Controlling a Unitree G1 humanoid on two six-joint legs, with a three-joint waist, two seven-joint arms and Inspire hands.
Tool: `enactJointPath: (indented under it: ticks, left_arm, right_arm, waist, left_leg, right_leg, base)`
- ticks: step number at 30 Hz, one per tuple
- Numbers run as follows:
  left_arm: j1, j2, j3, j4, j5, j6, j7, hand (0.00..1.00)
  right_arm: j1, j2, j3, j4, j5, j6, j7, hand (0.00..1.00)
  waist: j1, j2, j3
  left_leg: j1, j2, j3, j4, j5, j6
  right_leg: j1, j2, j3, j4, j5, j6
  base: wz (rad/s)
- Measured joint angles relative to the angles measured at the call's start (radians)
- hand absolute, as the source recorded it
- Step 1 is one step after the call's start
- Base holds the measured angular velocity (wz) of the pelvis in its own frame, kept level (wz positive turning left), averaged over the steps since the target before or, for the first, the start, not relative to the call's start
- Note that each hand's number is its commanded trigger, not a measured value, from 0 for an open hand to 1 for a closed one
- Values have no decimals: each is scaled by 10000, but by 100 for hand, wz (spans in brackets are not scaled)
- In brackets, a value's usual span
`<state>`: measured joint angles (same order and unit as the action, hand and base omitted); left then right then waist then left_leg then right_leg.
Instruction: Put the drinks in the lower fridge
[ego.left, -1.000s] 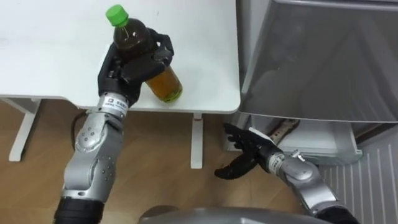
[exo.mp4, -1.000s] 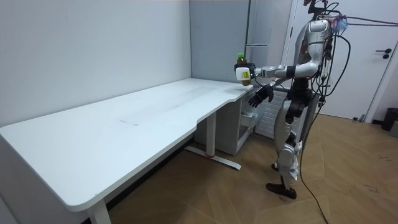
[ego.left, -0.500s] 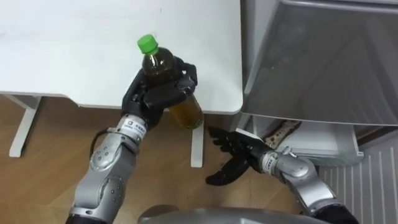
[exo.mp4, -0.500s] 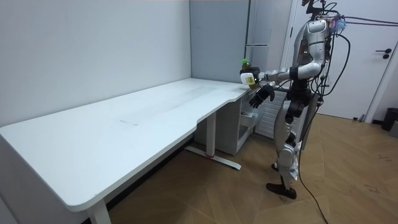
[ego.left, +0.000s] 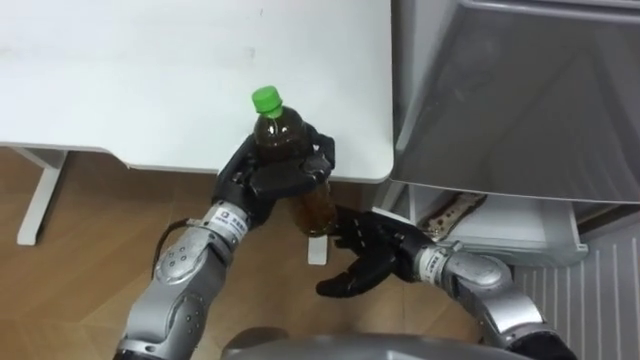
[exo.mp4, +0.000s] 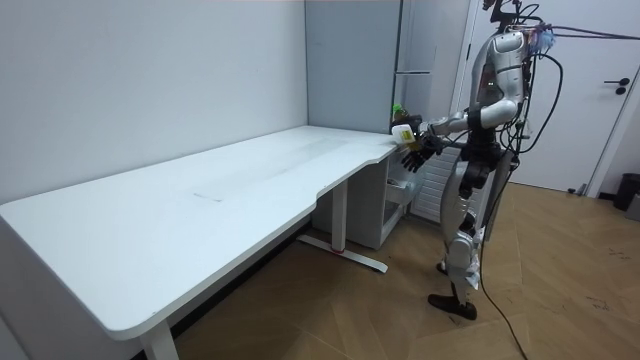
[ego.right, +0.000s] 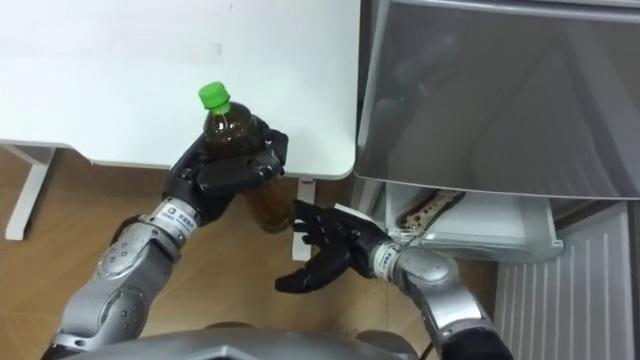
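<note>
Left robot hand (ego.left: 268, 182) grasping a green-capped bottle (ego.left: 317, 205) of brown drink, near upright, at the bench (ego.left: 150, 80) corner edge. Right robot hand (ego.left: 368, 262) released, fingers spread, just below the bottle's base. Fridge (ego.left: 520, 100) close beside.

one bottle (ego.left: 277, 133), one table (ego.left: 130, 70), one fridge (ego.left: 520, 100)

Left hand (ego.left: 275, 178), clasping green-capped clear plastic bottle of brown tea (ego.left: 277, 132), swung rightward past white table (ego.left: 150, 80) edge. Right hand (ego.left: 372, 262), fingers spread, rose close under bottle's base.
</note>
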<state>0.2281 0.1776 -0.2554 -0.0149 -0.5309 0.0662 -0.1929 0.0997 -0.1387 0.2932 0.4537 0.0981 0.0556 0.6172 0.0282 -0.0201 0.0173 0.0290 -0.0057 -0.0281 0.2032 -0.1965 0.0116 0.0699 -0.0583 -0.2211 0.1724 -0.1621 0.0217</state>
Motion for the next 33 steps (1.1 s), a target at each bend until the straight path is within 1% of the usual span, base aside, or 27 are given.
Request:
enactJointPath:
  ticks: [2,6,8,11,13,15,17,20,24,25,26,27,28,29,30,33]
  left_arm:
    - [-1,12,-131,216,1,-8,-222,100]
    - [3,34,-412,768,56,29,-362,100]
    - [-4,73,-598,902,269,140,-364,100]
    - [-16,92,-713,972,674,151,-373,100]
    - [-36,111,-748,971,856,148,-393,100]
    - [-42,195,-852,972,1126,147,-389,100]
    - [-42,320,-1048,972,1141,147,-388,100]
    - [-43,352,-1162,972,1309,145,-390,100]
    - [-46,384,-1290,972,1332,145,-390,100]
    - [-46,399,-1316,972,1332,145,-391,100]
    - [-46,411,-1330,972,1331,145,-394,100]
    - [-48,417,-1338,972,1331,145,-395,100]
    - [-60,436,-1386,972,1331,145,-396,100]
    - [-80,451,-1414,972,1331,145,-408,100]
    - [-84,451,-1437,972,1338,144,-428,100]
    - [-89,439,-1477,969,1616,97,-549,100]
  right_arm:
    - [6,25,20,87,252,0,63,0]
    - [18,69,157,159,603,34,76,0]
    - [24,53,421,186,1311,107,67,0]
    - [19,32,783,183,1949,106,55,0]
    - [15,-2,809,246,2164,105,58,0]
    - [-20,-90,949,246,2316,94,71,0]
    - [-29,-165,1091,258,2530,93,69,0]
    - [-29,-230,1209,259,2540,93,58,0]
    - [-27,-302,1316,257,2591,93,53,0]
    - [-28,-311,1344,256,2591,93,53,9]
    - [-27,-317,1360,256,2592,93,53,35]
    - [-28,-317,1369,256,2602,93,53,52]
    - [-27,-327,1389,257,2652,93,47,66]
    - [-28,-346,1403,258,2720,93,38,89]
    - [-27,-353,1410,258,2767,93,28,100]
    - [-26,-355,1471,266,2844,93,-141,100]
  waist:
    - [24,0,-8]
    - [-1,-3,-8]
    - [-44,-2,-7]
    - [-48,12,-3]
    - [-64,39,7]
    - [-71,48,3]
    - [-88,74,15]
    - [-116,116,28]
    - [-193,167,13]
    - [-209,182,3]
    - [-214,190,-2]
    - [-215,191,-2]
    - [-216,189,-2]
    - [-215,189,-2]
    - [-216,186,-1]
    - [-202,158,11]
  left_leg:
    - [10,0,18,14,0,1]
    - [7,6,28,21,0,1]
    - [-10,6,16,22,-1,0]
    - [-20,10,16,17,-1,-1]
    - [-25,4,21,14,-2,0]
    - [-23,4,22,12,-2,0]
    - [-23,3,21,10,-2,0]
    - [-22,3,22,11,-2,0]
    - [-14,4,23,10,-2,0]
    - [-11,4,23,7,-2,0]
    - [-8,4,28,6,-2,0]
    - [-6,4,31,6,-2,0]
    - [-1,4,36,8,-2,0]
    - [3,4,39,10,-2,0]
    - [10,4,47,6,-2,0]
    - [52,21,120,-13,-2,0]
  right_leg:
    - [7,-4,1,13,1,0]
    - [0,-2,1,25,3,-4]
    - [-12,1,10,24,4,-5]
    - [-27,5,12,22,5,-7]
    - [-33,-1,18,19,5,-7]
    - [-33,-2,17,20,5,-7]
    - [-34,-1,20,19,5,-6]
    - [-33,-1,20,22,5,-7]
    - [-30,1,23,31,5,-7]
    - [-30,1,24,33,5,-7]
    - [-30,1,29,34,5,-7]
    - [-30,1,29,36,5,-6]
    - [-30,1,28,43,5,-7]
    - [-33,-1,28,54,5,-6]
    - [-37,-2,19,60,5,-6]
    - [-74,-3,30,129,4,-4]
  base:
    - [0]
    - [0]
    - [0]
    - [0]
    - [0]
    - [0]
    - [0]
    - [0]
    - [0]
    - [0]
    - [0]
    - [0]
    - [0]
    - [0]
    - [0]
    - [-6]
